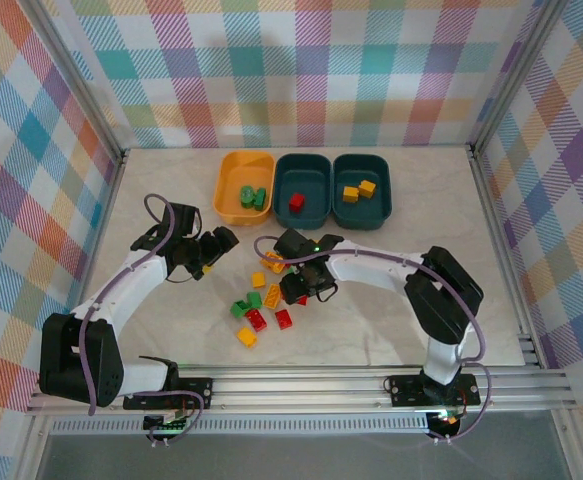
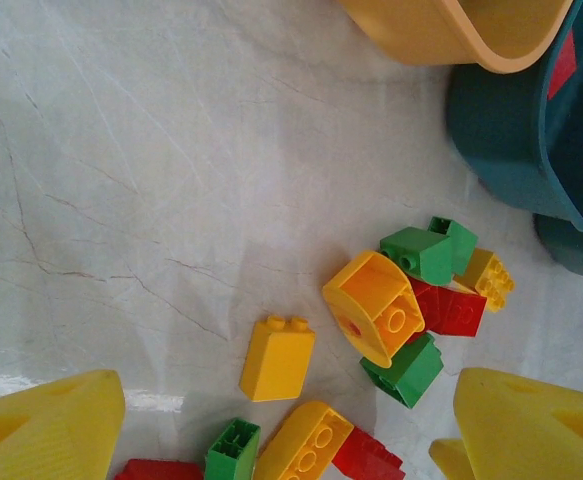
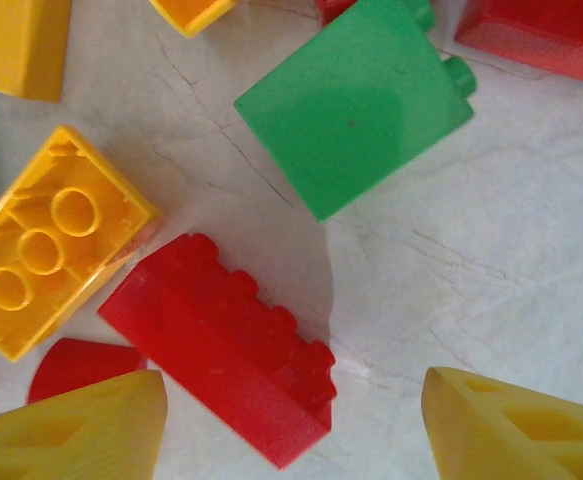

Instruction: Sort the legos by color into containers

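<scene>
Loose legos [image 1: 259, 309] in red, green and yellow lie in a pile at the table's middle. My right gripper [image 1: 301, 288] hovers low over the pile's right side, open. A long red brick [image 3: 221, 345] lies flat between its yellow fingertips [image 3: 81, 435], with a green brick [image 3: 356, 105] and a yellow brick [image 3: 51, 240] beyond. My left gripper [image 1: 214, 252] is open to the left of the pile, holding nothing. A yellow brick [image 2: 277, 357] lies ahead between its fingers [image 2: 531, 420]. An orange-yellow tub [image 1: 227, 195] holds green legos. The middle teal tub [image 1: 316, 195] holds a red one. The right teal tub [image 1: 381, 198] holds yellow ones.
The three tubs stand in a row at the back of the marble-patterned table [image 1: 421, 250]. Checkered walls enclose the back and both sides. In the left wrist view the orange-yellow tub's rim [image 2: 491, 50] and a teal tub [image 2: 531, 140] sit near the pile.
</scene>
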`<act>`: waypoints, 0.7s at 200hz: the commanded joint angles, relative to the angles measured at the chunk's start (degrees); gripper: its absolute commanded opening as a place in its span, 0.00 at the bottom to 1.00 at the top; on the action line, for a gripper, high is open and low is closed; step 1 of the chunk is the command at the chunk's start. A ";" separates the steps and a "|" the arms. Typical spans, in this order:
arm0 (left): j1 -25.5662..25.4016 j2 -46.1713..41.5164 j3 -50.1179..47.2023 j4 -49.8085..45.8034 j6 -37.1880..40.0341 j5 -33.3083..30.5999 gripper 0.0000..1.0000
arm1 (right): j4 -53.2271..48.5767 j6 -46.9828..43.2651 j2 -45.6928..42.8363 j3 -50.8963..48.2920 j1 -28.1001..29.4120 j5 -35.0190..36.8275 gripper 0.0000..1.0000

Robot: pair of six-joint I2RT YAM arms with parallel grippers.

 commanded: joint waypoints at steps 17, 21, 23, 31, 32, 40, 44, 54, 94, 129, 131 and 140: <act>-0.77 -1.35 1.62 -2.11 0.92 0.19 0.86 | -1.30 -7.95 5.12 2.48 0.16 1.66 0.67; -0.83 -1.53 1.68 -2.15 0.90 0.12 0.86 | -1.34 -8.06 5.53 2.67 0.13 1.84 0.65; -0.82 -1.50 1.65 -2.21 0.92 0.15 0.86 | -1.11 -8.13 5.70 2.82 0.14 1.91 0.65; -0.81 -1.72 1.77 -2.37 0.92 -0.21 0.86 | -0.69 -8.16 6.05 2.92 0.18 1.75 0.60; -0.81 -1.78 1.75 -2.42 0.94 -0.24 0.86 | -0.58 -8.12 6.05 2.89 0.16 1.72 0.59; -0.90 -1.88 1.79 -2.54 1.00 -0.52 0.86 | 0.60 -7.90 5.70 2.26 0.22 0.98 0.54; -0.97 -2.00 1.73 -2.55 0.93 -0.61 0.86 | 1.09 -7.86 5.48 1.85 0.23 0.48 0.52; -1.01 -1.91 1.69 -2.64 0.94 -0.71 0.86 | 1.92 -7.60 4.86 0.95 0.23 -0.10 0.51; -1.17 -1.06 1.51 -2.11 0.61 -0.63 0.86 | 4.03 -6.40 1.80 -1.50 0.23 -3.58 0.53; -1.36 -0.77 2.14 -2.11 0.56 -0.71 0.86 | 3.84 -5.89 -1.75 -0.52 0.23 -1.59 0.67; -1.35 -0.76 2.09 -2.13 0.60 -0.71 0.86 | 3.62 -5.85 -1.83 -0.31 0.25 -1.15 0.67; -1.40 -0.82 2.22 -2.11 0.57 -0.88 0.86 | 2.98 -5.66 -1.86 0.54 0.22 -0.17 0.68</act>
